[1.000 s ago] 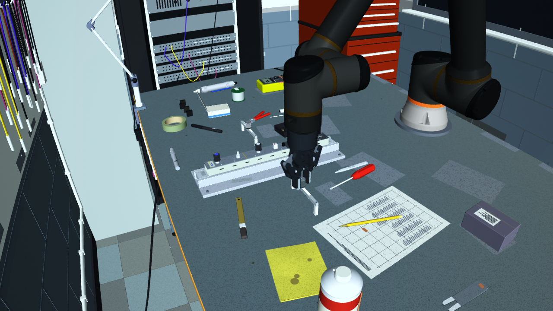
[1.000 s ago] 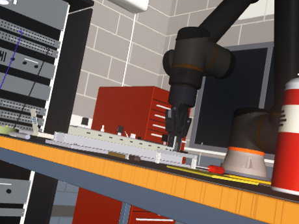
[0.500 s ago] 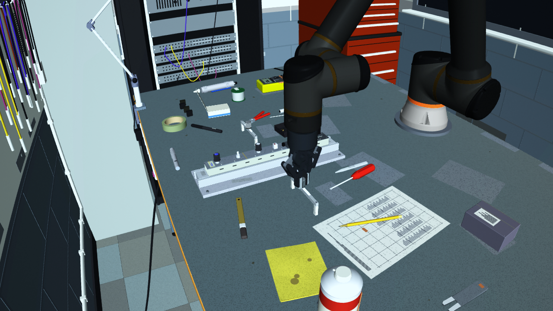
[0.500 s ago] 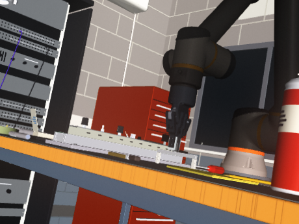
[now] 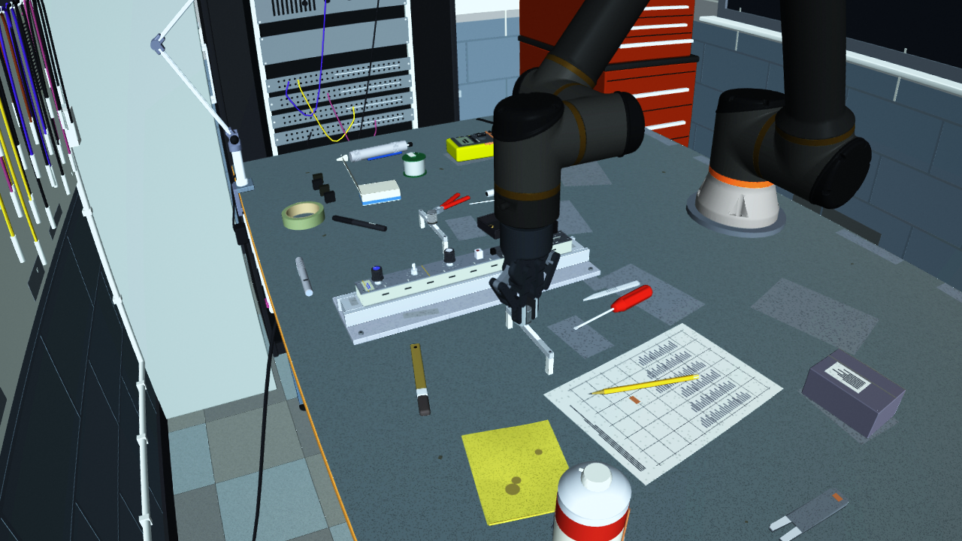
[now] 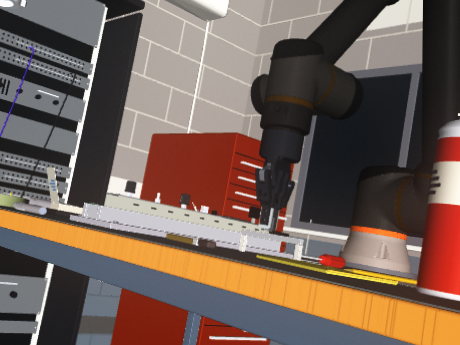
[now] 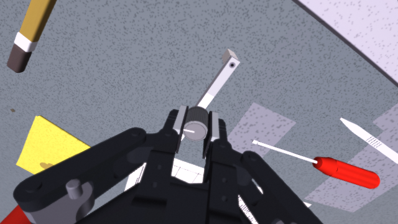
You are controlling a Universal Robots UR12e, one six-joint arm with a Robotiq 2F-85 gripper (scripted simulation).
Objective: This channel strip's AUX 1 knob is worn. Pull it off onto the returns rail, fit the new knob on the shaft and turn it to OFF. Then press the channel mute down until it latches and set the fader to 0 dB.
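Observation:
The pale channel strip (image 5: 464,281) lies across the middle of the bench, carrying a blue-topped knob (image 5: 377,272), a black knob (image 5: 449,255) and small white caps. Just in front of it a thin white rail (image 5: 536,341) runs toward the bench's front. I hold a grey ribbed knob (image 7: 195,126) with a white pointer line in my closed gripper (image 7: 194,132), at the far end of that rail (image 7: 217,81). From the side my gripper (image 5: 523,311) points straight down. A second white rail (image 5: 435,229) stands behind the strip.
Behind the strip lie red pliers (image 5: 453,201), a tape roll (image 5: 303,214) and a yellow meter (image 5: 469,146). A red screwdriver (image 5: 619,304) and a white blade (image 5: 611,291) lie right of my gripper. A printed sheet with a pencil (image 5: 662,393), a yellow pad (image 5: 515,470) and a brush (image 5: 420,378) occupy the front.

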